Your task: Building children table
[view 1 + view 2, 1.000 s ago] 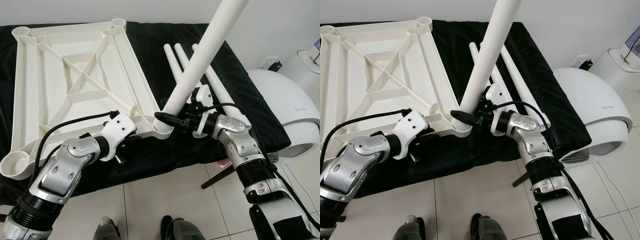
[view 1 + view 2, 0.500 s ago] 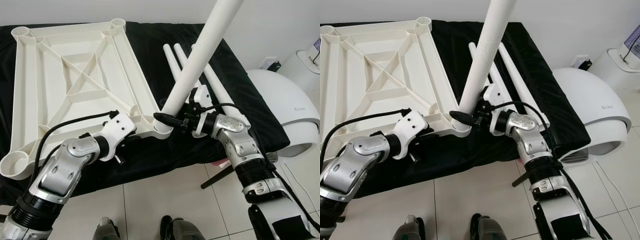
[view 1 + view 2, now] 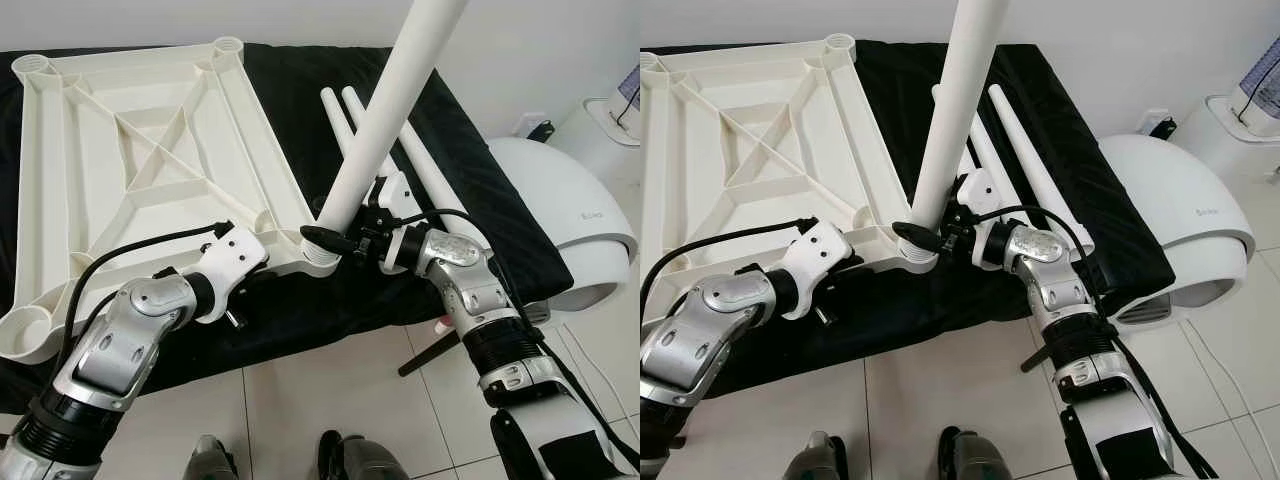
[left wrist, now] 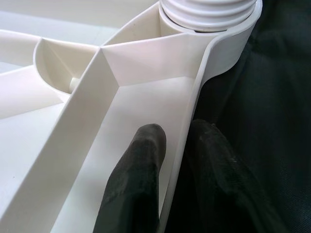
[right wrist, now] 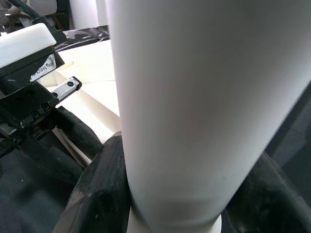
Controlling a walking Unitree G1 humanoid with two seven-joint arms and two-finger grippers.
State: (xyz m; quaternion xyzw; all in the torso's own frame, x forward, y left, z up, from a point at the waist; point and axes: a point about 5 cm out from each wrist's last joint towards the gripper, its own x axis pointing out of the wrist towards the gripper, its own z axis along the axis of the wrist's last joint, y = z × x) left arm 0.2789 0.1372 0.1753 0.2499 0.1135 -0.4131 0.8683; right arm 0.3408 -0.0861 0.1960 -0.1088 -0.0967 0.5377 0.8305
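Your white table top (image 3: 150,170) lies upside down on the black cloth (image 3: 470,200). Your left gripper (image 4: 177,160) pinches the table top's outer rim, one finger (image 4: 133,179) inside and the other outside, close to the corner socket (image 3: 322,258). Your right gripper (image 3: 335,240) is right at that socket, and its two fingers squeeze the bottom of a long white table leg (image 3: 385,115). The leg's low end sits in the socket, and it leans up and away from the table top. Three more white legs (image 3: 420,165) lie flat on the cloth, just beside the table top.
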